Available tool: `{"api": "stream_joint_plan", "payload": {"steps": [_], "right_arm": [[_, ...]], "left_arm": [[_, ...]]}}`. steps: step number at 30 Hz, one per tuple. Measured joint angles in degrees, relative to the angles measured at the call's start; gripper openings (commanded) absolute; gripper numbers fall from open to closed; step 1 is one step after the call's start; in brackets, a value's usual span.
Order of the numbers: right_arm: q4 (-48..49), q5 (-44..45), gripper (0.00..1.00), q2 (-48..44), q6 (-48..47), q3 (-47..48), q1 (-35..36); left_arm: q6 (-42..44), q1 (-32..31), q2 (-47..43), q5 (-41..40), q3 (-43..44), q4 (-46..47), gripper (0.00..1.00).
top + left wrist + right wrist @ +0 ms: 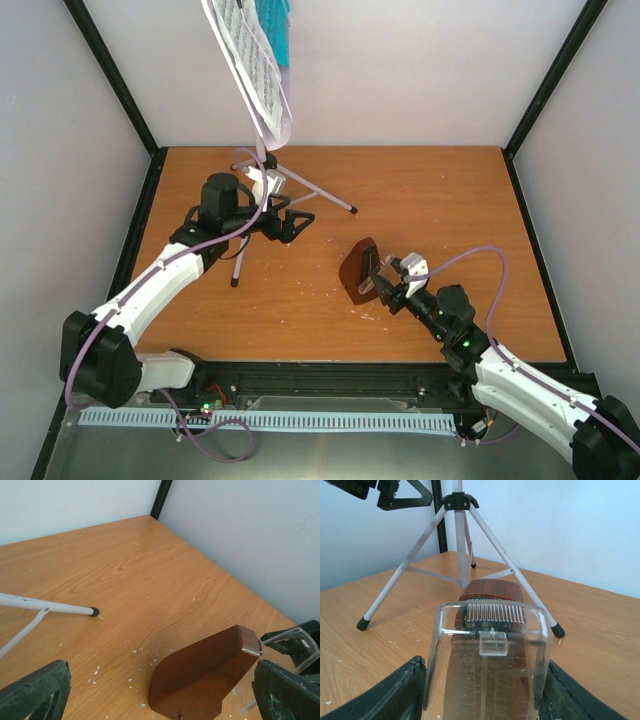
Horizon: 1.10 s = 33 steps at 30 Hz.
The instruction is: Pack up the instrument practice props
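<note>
Pinching the clear cover (487,680), the right gripper (388,283) holds it at the brown metronome (357,270) on the table (450,200). The left gripper (298,226) hangs wide open and empty beside the music stand (320,192). Packing seems barely begun: sheet music (250,60) and teal booklet (283,35) sit on the upright stand.

The music stand (262,172) stands rear-left, bearing sheet music (255,65) (teal booklet (283,35) behind it). The right gripper (386,283) clasps the clear cover.

I count one music stand (461,540), one metronome (356,268), one clear cover (487,680) and one teal booklet (284,38); the sheet music (255,70) pages overlap too much to count.
</note>
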Motion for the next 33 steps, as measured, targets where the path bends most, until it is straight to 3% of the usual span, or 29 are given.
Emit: {"api": "stream_joint_plan", "payload": {"steps": [17,33], "right_arm": [[10.14,0.04,0.55,6.75,-4.76,-0.81,0.94],[13.66,0.85,0.55,10.45,-7.26,-0.81,0.98]], "left_arm": [[0.72,0.04,-4.72,-4.94,-2.32,-0.09,0.99],[0.98,0.04,-6.64,-8.11,-2.69,-0.26,0.99]]}}
